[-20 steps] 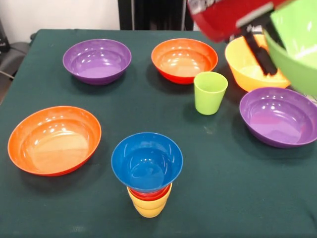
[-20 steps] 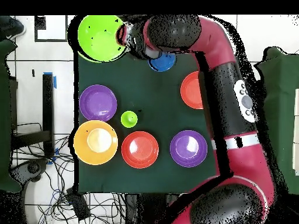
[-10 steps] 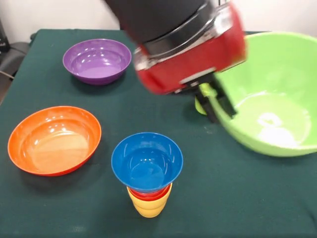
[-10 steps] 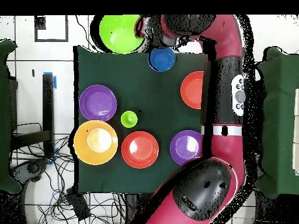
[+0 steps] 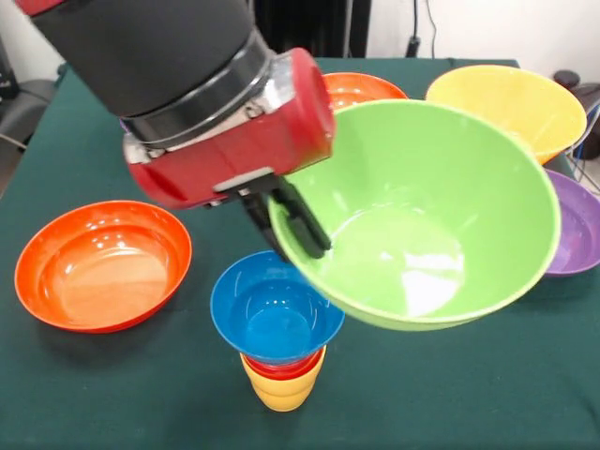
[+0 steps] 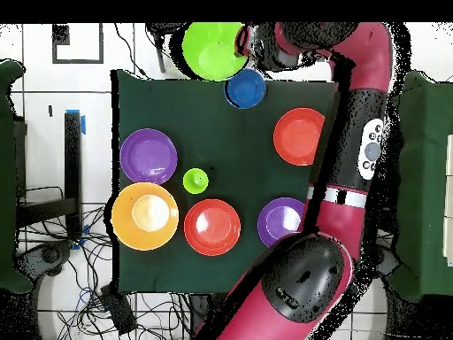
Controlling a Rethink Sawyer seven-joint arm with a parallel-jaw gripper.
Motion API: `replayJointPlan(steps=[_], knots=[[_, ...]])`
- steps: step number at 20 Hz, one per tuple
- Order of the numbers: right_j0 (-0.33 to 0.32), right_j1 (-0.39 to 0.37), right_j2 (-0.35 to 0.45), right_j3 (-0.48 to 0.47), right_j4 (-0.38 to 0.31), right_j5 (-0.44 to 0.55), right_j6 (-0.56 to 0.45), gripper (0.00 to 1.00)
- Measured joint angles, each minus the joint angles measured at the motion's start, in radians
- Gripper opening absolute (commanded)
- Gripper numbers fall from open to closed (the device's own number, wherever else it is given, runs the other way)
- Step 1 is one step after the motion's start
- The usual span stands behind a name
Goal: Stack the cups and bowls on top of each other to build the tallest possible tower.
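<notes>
1. Above the table's near edge, gripper (image 5: 298,217) clamps the green bowl (image 5: 422,220) by its rim, carried tilted.
2. Tower (image 5: 279,328) sits down-left of the bowl: blue bowl (image 5: 267,314) on red and yellow cups.
3. Green bowl is glossy, much wider than blue; needs centring and levelling.

Front view: low and close at the desk (image 5: 56,412) edge, facing across it, taking in most of the desk, with other bowls around the blue bowl (image 5: 277,307) and green bowl (image 5: 422,216). Overhead view: high above, facing straight down, far enough to take in the whole desk (image 6: 239,257) plus surrounding floor (image 6: 53,115). Shared: the same desk top, blue bowl (image 6: 246,88), green bowl (image 6: 211,50), turned half round.
</notes>
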State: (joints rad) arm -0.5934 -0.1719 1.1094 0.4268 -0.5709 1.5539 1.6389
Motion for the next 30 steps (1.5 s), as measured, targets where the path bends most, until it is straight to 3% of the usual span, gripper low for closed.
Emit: replayJointPlan(steps=[8, 23, 30], knots=[[0.0, 0.004, 0.046, -0.053, -0.037, 0.038, -0.006, 0.0], [-0.007, 0.004, 0.084, -0.069, -0.055, 0.077, -0.014, 0.0], [-0.022, 0.007, 0.113, -0.081, -0.115, 0.098, -0.08, 0.0]])
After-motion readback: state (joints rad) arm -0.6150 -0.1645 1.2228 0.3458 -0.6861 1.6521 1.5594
